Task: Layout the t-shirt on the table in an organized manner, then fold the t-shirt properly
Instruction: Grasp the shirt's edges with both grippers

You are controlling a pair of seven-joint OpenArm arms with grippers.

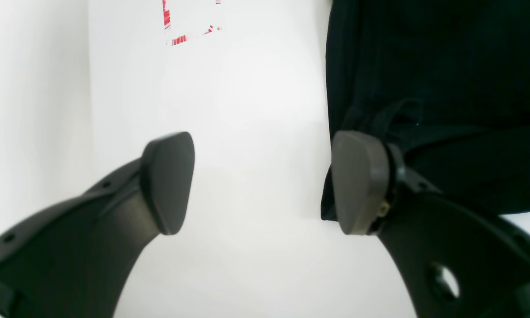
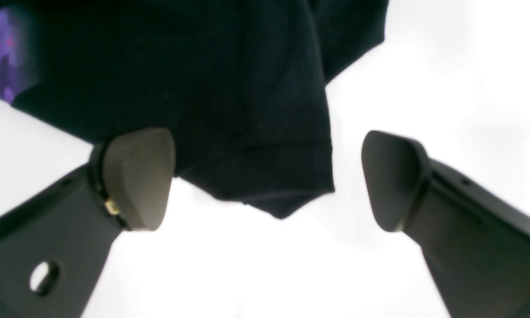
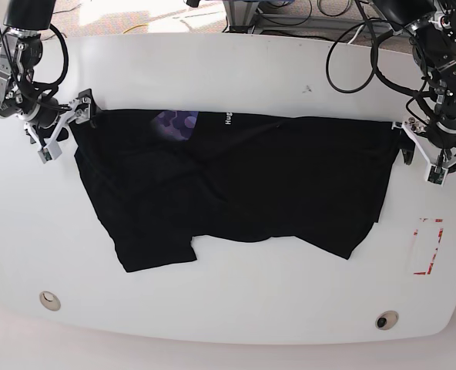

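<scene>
Both grippers, the left gripper (image 1: 262, 183) and right gripper (image 2: 267, 179), are hovering released, jaws spread, at opposite edges of the black t-shirt (image 3: 236, 185) lying across the white table (image 3: 236, 77).

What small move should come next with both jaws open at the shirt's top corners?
Probably lower the right gripper and close it on the t-shirt corner lying between its open jaws. The left gripper looks less ready: its jaws are open over bare table, with the cloth edge only beside one pad. The cloth is still wrinkled across the middle.
</scene>
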